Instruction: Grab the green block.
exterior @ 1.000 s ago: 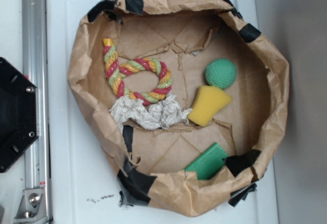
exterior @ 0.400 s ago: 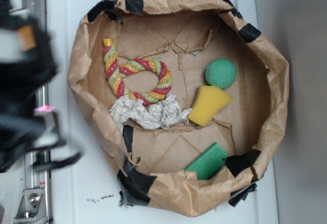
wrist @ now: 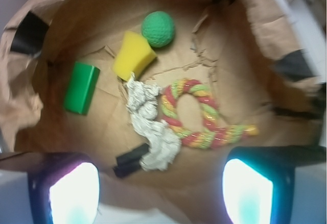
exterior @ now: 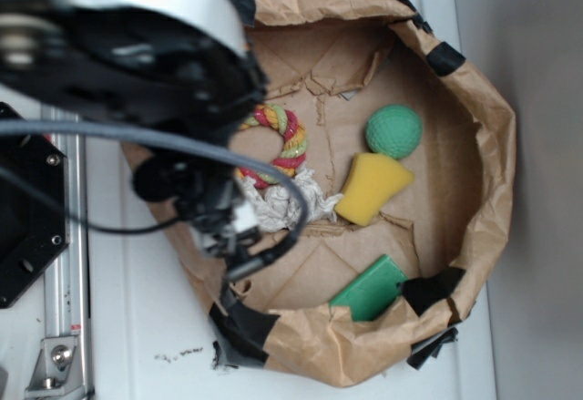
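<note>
The green block point(exterior: 369, 288) point(wrist: 81, 88) lies flat on the floor of the brown paper basket point(exterior: 492, 145) point(wrist: 245, 4), by its near right wall in the exterior view. My gripper point(exterior: 239, 241) point(wrist: 161, 191) hangs over the basket's left rim, well left of the block. It is open, its two glowing pads point(wrist: 74, 193) wide apart with nothing between them. In the wrist view the block sits at the left, far beyond the fingers.
Inside the basket lie a round green ball point(exterior: 393, 131) point(wrist: 158, 29), a yellow wedge point(exterior: 372, 188) point(wrist: 133, 55), a coloured rope toy and a crumpled white thing. Black tape patches the rim point(exterior: 241, 323). The arm covers the basket's upper left.
The arm has swung in from the left edge, from out of view to over the basket's left side. The objects in the basket have not moved.
</note>
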Robot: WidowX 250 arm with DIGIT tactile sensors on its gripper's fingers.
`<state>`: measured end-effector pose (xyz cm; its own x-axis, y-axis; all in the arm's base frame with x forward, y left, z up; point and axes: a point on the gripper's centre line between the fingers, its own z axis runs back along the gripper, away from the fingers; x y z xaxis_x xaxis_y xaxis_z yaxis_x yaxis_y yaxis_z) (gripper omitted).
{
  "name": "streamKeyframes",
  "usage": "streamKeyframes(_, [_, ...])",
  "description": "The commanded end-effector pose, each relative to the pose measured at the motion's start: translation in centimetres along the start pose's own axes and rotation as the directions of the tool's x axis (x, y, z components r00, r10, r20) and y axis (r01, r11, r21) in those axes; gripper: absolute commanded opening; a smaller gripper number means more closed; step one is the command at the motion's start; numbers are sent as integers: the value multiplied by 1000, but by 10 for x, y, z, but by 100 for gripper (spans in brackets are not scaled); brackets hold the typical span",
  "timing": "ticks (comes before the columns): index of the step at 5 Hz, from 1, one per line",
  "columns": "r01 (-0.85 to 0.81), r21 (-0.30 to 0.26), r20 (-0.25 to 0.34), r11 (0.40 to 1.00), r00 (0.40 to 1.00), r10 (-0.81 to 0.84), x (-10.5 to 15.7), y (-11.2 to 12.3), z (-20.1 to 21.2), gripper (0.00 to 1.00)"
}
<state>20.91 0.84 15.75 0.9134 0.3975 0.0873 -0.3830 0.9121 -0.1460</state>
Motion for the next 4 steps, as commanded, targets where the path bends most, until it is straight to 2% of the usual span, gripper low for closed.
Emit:
streamKeyframes(1, [-89,-87,-25,992,996,87,22,-43,-30,100])
streamKeyframes(2, [-152,-83,-32,985,988,149,28,-54,-49,100])
streamKeyframes(3, [-218,-54,-48,975,975,215,46,-58,-78,100])
streamKeyframes(4, [-240,-50,-55,970,970,237,62,-65,-98,100])
